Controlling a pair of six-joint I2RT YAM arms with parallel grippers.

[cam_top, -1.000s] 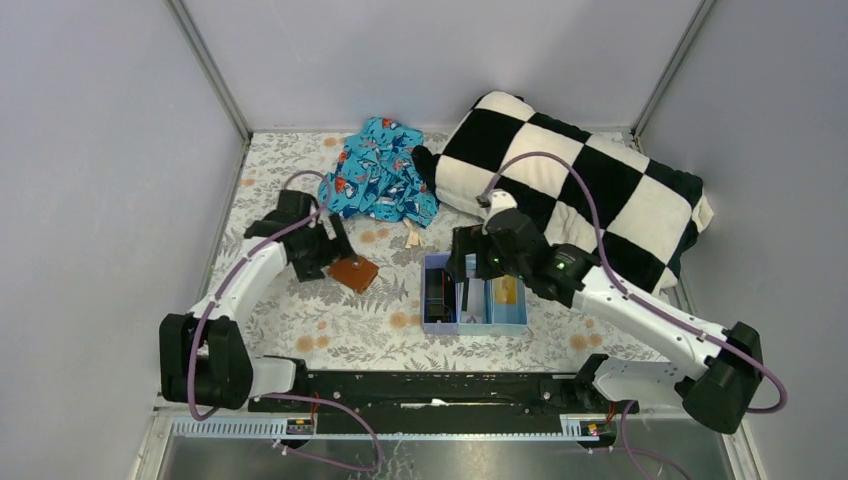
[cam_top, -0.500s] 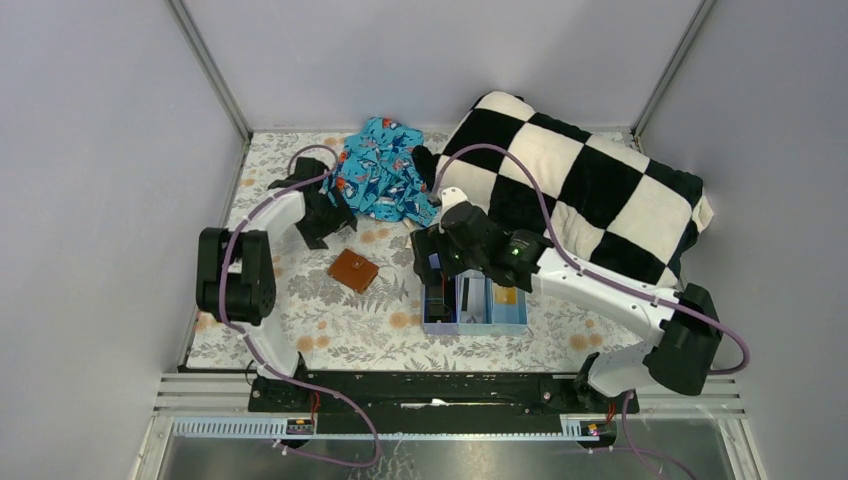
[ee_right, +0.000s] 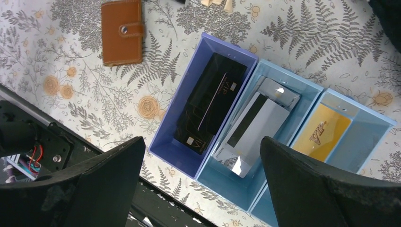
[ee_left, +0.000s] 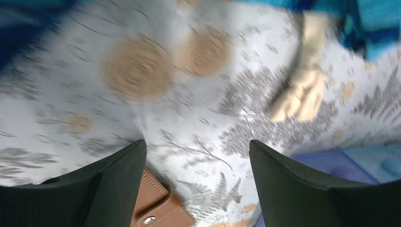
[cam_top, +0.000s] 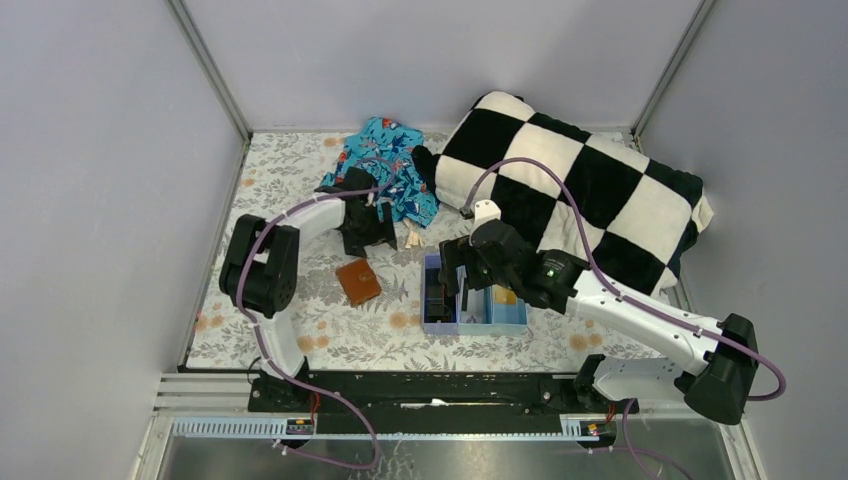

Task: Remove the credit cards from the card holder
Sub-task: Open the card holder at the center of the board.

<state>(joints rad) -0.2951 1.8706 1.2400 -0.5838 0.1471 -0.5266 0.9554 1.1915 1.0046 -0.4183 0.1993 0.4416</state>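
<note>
Likely not done yet, as the card holder is still closed; black card (ee_right: pixel 208 101) and gold card (ee_right: pixel 321 132) lie in the tray (ee_right: pixel 357 142) under the spread right claw (ee_right: pixel 201 142) (left claw (ee_left: pixel 196 144) spread too).

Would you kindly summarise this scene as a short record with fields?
card holder: closed, on the table, apart from the tray
tray: three compartments
black card: one end compartment
silver cards: middle compartment
gold card: other end compartment
left gripper: open, empty
right gripper: open, empty, over the tray
</note>
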